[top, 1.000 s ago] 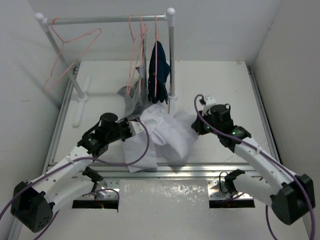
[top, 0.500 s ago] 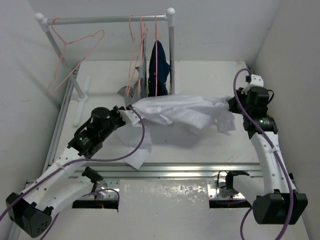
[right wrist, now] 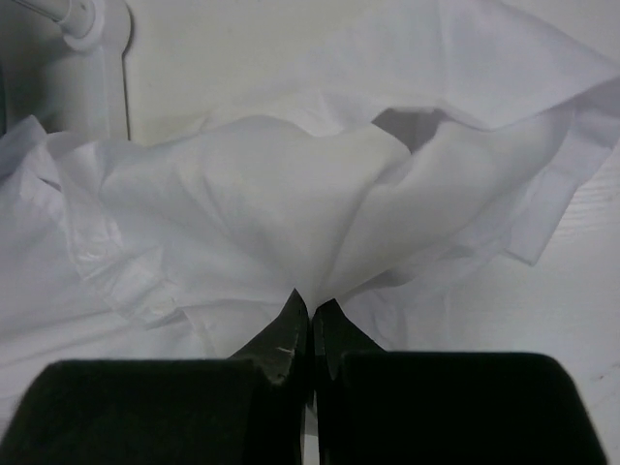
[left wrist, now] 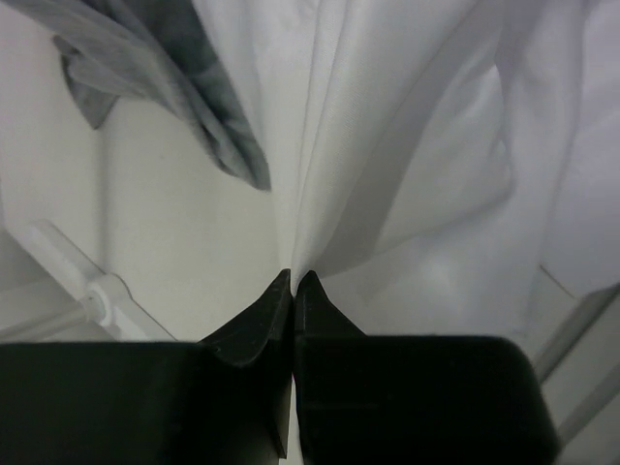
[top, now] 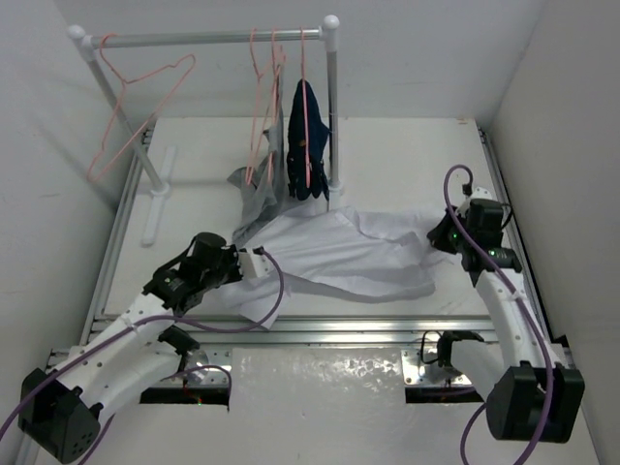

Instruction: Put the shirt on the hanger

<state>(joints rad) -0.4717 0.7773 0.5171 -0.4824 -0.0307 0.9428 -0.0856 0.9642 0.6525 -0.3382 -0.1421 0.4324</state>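
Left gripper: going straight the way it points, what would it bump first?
Likely the shirt: the left gripper is shut on its edge, and white cloth fills the way ahead. The grey garment lies off to the side.

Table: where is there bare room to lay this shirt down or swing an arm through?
Widest bare table: far right, between the rail post, the right wall and the shirt. Smaller patch far left, between the rail's foot and the grey garment. Crowded under the hangers, where the navy garment hangs by the grey one.
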